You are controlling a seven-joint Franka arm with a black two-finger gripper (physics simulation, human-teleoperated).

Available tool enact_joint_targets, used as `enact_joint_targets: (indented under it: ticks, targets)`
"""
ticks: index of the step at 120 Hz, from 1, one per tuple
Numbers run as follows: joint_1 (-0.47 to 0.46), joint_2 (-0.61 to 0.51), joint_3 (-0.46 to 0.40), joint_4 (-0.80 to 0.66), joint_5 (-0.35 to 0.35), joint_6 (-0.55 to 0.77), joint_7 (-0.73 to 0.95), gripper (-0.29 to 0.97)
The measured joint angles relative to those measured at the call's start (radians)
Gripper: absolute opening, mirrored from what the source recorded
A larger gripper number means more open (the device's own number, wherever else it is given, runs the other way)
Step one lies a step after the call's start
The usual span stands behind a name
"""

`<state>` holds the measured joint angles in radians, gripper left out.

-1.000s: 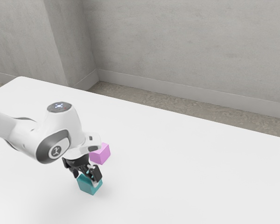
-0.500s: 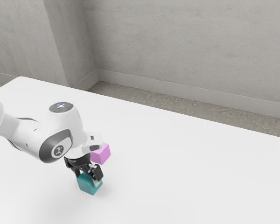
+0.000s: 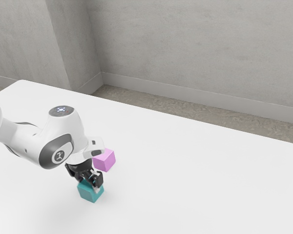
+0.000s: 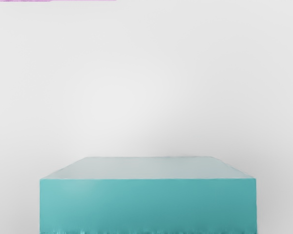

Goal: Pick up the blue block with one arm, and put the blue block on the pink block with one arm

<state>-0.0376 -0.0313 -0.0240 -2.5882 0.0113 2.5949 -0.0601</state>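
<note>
Claw (image 3: 91, 179) pinches the blue block (image 3: 90, 192) from two sides, low over the table (image 3: 200, 185) near its front edge, and the pink block (image 3: 104, 160) lies just behind it toward the far edge, so the carry looks short.

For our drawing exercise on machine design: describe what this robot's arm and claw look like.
The arm is smooth, rounded white shells. One joint has a round grey cap with a small white mark; a dark disc with pale dots tops it. The claw is black.
</note>
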Motion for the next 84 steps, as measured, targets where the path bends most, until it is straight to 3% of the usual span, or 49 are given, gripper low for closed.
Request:
enact_joint_targets:
  ticks: [48, 84]
  targets:
    - [-0.011, -0.153, -0.001, 0.0, 0.026, -0.08, -0.046, 0.16]
    - [-0.008, -0.18, 0.101, 0.1, 0.133, -0.173, -0.088, 0.12]
